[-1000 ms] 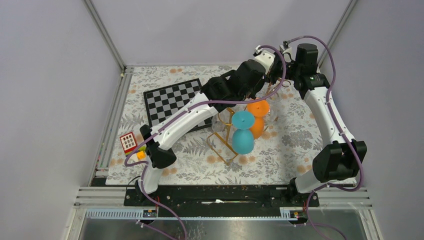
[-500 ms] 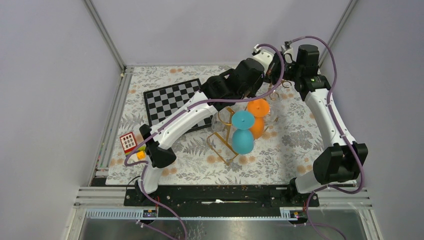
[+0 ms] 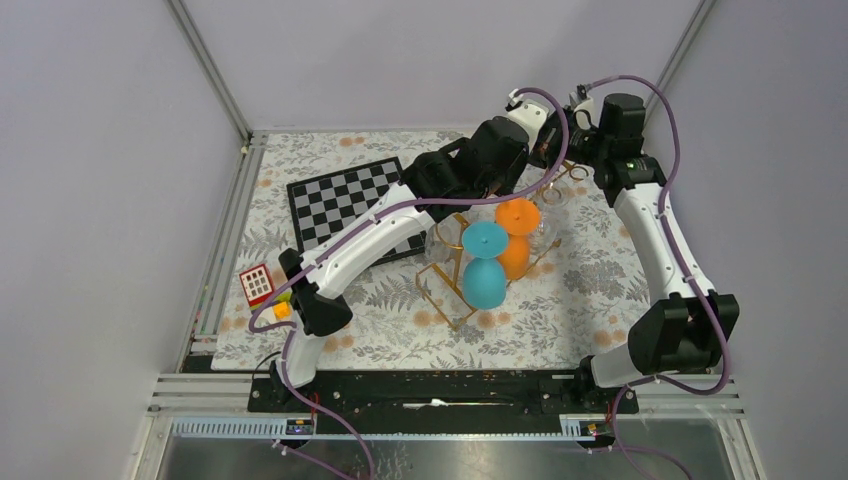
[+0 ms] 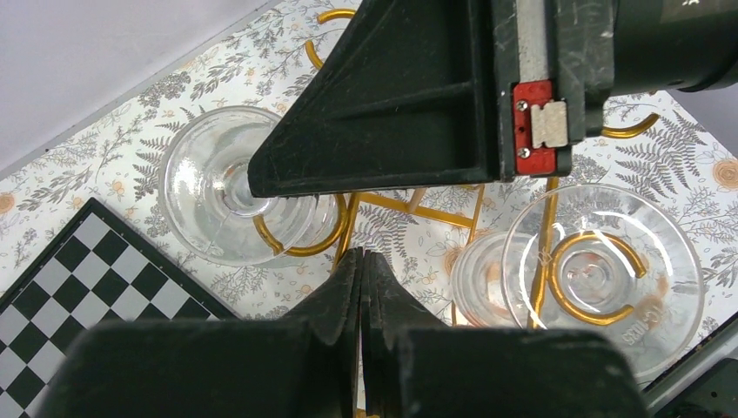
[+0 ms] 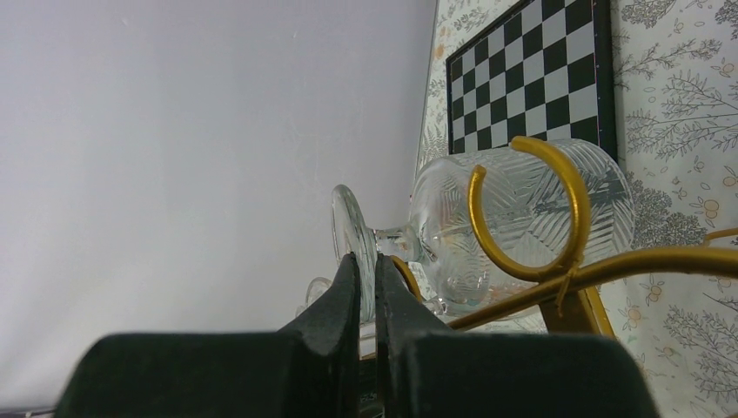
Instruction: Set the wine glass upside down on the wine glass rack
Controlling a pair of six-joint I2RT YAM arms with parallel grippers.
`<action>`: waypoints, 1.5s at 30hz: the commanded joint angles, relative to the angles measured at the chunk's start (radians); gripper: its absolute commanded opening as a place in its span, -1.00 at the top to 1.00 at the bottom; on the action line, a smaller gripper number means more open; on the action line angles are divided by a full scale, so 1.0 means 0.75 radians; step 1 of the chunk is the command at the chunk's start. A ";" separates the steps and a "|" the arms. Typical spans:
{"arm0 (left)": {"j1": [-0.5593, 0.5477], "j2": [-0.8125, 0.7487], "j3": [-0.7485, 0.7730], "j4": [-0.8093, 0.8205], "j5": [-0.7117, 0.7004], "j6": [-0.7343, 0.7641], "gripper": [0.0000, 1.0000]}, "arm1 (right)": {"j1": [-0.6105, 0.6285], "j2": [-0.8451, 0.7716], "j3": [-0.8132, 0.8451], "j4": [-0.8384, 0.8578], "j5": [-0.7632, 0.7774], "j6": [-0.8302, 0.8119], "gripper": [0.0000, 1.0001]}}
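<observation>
**Nearly done: clear glass hanging at the rack's far end**

Right now I am reaching both arms over the far end of the wine glass rack (image 5: 609, 261). The clear wine glass (image 5: 522, 218) is hanging upside down there, with its foot above the gold rails, its stem dropping between them and its bowl below, inside the curled loop. Its long axis is running straight up and down.

I am keeping my right gripper (image 5: 367, 279) pressed together, and the edge of the foot is meeting its tips straight ahead of them. I cannot tell whether the thin rim is nipped between the fingers or only touching them. This arm is the nearer one, level with the foot and side-on to the stem.

I am holding my left gripper (image 4: 361, 279) above the rails, fingers together on nothing. A second clear glass (image 4: 609, 279) is hanging in the neighbouring loop. Nearer my bases, a teal glass (image 3: 485, 265) and an orange glass (image 3: 516, 235) are hanging too.

As I judge it, the next move is a level retreat of the right fingers from the stem, without dragging the foot toward the open loop.
</observation>
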 commanded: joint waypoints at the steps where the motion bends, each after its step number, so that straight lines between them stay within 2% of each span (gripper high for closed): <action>1: 0.217 -0.011 0.005 -0.098 -0.424 0.077 1.00 | -0.072 -0.058 -0.095 -0.362 -0.081 -0.144 1.00; 28: 0.255 -0.020 -0.045 -0.111 -0.412 0.055 1.00 | -0.127 -0.110 -0.154 -0.363 -0.119 -0.155 1.00; 32: 0.245 -0.049 -0.101 -0.046 -0.361 0.088 1.00 | -0.127 -0.110 -0.162 -0.319 -0.125 -0.127 1.00; 36: 0.228 -0.104 -0.181 0.054 -0.222 0.104 1.00 | -0.127 -0.106 -0.155 -0.271 -0.127 -0.093 1.00; 45: 0.209 -0.184 -0.219 0.143 -0.090 0.062 1.00 | -0.127 -0.103 -0.193 -0.132 -0.138 -0.020 1.00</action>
